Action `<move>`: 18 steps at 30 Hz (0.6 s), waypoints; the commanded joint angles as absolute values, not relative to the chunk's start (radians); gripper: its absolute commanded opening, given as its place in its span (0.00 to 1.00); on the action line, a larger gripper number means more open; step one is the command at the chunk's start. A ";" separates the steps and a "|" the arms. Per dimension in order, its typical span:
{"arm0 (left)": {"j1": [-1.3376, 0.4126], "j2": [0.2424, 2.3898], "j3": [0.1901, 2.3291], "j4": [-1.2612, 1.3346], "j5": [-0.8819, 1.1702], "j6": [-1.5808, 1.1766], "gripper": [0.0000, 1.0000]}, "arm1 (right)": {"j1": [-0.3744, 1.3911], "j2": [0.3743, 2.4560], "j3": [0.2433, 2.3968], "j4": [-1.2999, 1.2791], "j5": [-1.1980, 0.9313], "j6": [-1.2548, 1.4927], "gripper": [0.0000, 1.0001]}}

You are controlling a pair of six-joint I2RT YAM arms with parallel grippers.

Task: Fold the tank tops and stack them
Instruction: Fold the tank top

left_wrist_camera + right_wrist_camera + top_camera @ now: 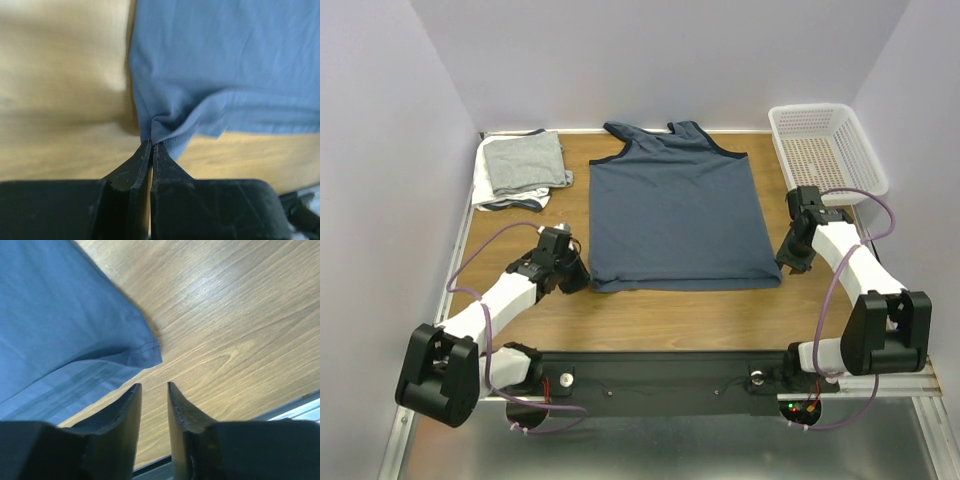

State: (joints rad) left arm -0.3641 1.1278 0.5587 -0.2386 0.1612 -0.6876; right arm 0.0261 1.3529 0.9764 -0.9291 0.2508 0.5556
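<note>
Your right gripper [153, 385] hangs over the wooden worktop [230, 315], its fingers slightly parted with nothing between them. The hemmed corner of the slate-blue tank top [60, 325] lies just beyond the fingertips.

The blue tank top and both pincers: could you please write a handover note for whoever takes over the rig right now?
Left pincer: shut on the near-left hem corner of the blue tank top.
Right pincer: open, just short of the near-right corner, holding nothing.
The blue tank top lies flat and unfolded mid-table.
Done: a folded grey top sits on a white top at the far left.
Left: grip the right corner, fold the blue one, stack it.
</note>
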 commanded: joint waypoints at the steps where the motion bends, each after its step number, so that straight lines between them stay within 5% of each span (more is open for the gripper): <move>1: -0.377 1.078 0.525 -0.274 0.252 -0.724 0.00 | 0.018 1.318 0.988 -0.945 0.233 0.580 0.37; 4: -0.385 1.058 0.537 -0.325 0.265 -0.726 0.00 | 0.018 1.305 0.986 -0.939 0.221 0.600 0.44; 18: -0.385 1.075 0.629 -0.495 0.215 -0.653 0.02 | 0.015 1.439 0.927 -0.698 0.244 0.687 0.44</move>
State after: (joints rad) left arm -0.3798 1.0786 0.5972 -0.4347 0.2115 -0.6857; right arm 0.0257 1.4433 0.9482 -0.7795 0.2173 0.6544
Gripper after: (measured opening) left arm 0.119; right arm 0.438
